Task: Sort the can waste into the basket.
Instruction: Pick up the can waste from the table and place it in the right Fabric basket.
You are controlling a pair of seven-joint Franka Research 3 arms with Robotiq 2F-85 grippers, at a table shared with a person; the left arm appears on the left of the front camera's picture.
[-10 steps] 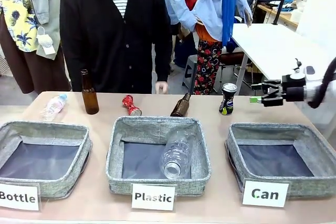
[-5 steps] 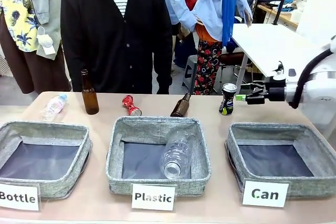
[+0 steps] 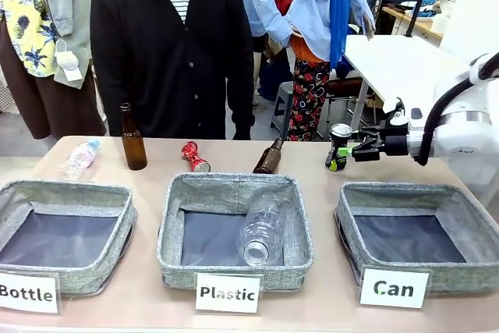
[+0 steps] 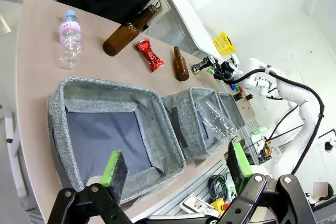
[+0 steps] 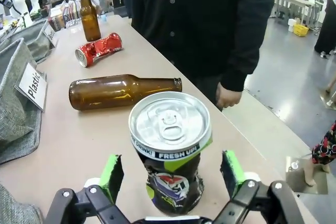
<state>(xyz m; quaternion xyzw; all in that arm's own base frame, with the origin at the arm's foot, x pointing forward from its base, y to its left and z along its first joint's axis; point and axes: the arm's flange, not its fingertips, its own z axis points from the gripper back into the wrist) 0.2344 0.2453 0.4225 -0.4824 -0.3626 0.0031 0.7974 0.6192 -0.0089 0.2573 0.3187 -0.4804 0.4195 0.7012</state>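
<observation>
A silver and dark can (image 3: pixel 337 147) stands upright at the table's far right. My right gripper (image 3: pixel 348 150) has come in sideways and is open, with a green pad on each side of the can (image 5: pixel 169 150) and a gap on both sides. Farther left on the table lies the crushed red can (image 3: pixel 194 156), also in the right wrist view (image 5: pixel 98 49). The grey "Can" basket (image 3: pixel 405 190) sits below the right gripper, nothing in it. My left gripper (image 4: pixel 176 163) hangs open in the air above the left end of the table.
A brown bottle (image 3: pixel 132 139) stands at the far left and another (image 3: pixel 269 157) lies near the middle. A clear bottle (image 3: pixel 80 157) lies at the left; one more (image 3: pixel 261 228) rests in the "Plastic" bin (image 3: pixel 168 224). The "Bottle" bin (image 3: pixel 117 224) is at the left. A person (image 3: pixel 175 44) stands behind the table.
My right gripper has moved left along the far edge until its open fingers stand on both sides of the silver and dark can. The person's hand has drawn back from the table edge.
</observation>
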